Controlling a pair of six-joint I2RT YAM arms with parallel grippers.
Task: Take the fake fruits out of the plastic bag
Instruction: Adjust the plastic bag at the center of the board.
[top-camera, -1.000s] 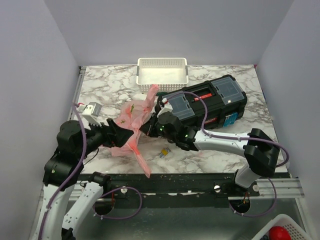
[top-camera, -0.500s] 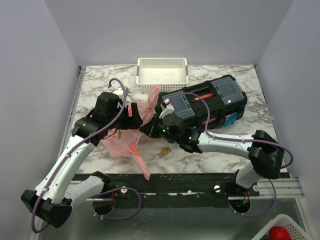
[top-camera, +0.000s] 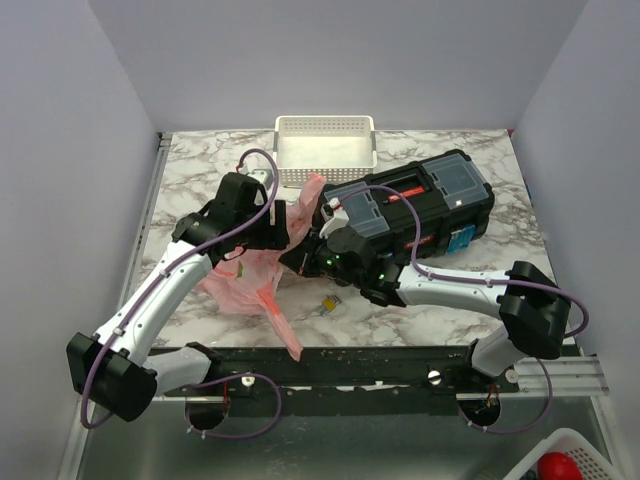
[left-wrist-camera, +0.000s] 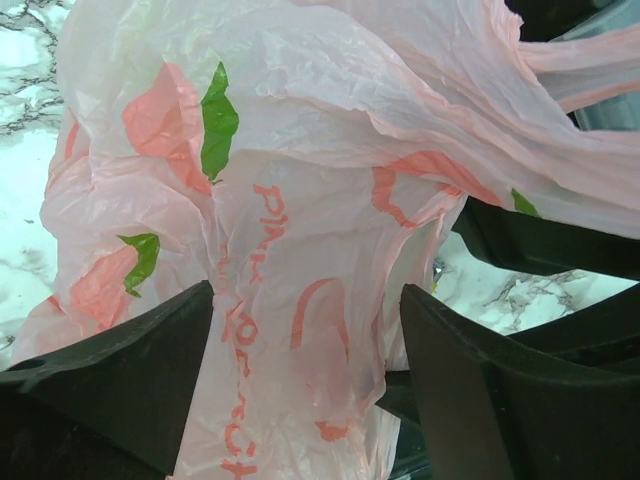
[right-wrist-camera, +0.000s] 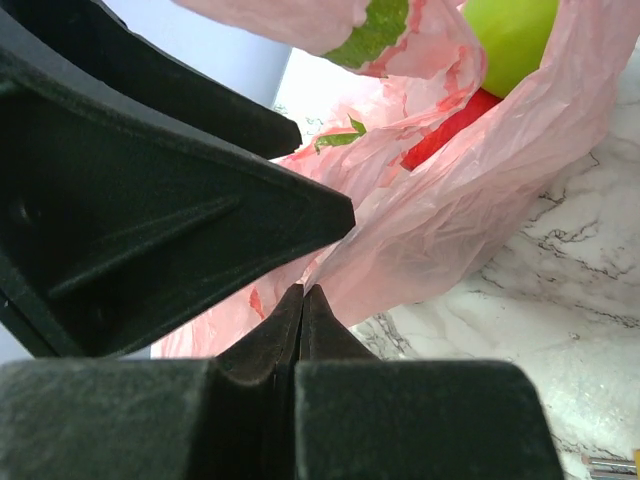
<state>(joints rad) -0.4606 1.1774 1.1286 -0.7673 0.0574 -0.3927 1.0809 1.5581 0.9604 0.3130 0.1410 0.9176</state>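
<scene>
Left gripper (left-wrist-camera: 305, 295), swung in from the near-left edge, hovers over the plastic bag (left-wrist-camera: 330, 180) at mid-table, jaws wide astride it; right gripper (right-wrist-camera: 302, 298) pinches its film; fake fruits (right-wrist-camera: 515, 30) remain inside, unreached.

The plastic bag (right-wrist-camera: 440, 215) film covers most of the red apple (right-wrist-camera: 447, 132); the top edge crops the bright green apple (right-wrist-camera: 515, 32).

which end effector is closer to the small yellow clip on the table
Right. The right end effector, shut on the crinkly pink plastic bag, is just behind-left of the small yellow clip; the open left end effector is farther back over the bag.
</scene>
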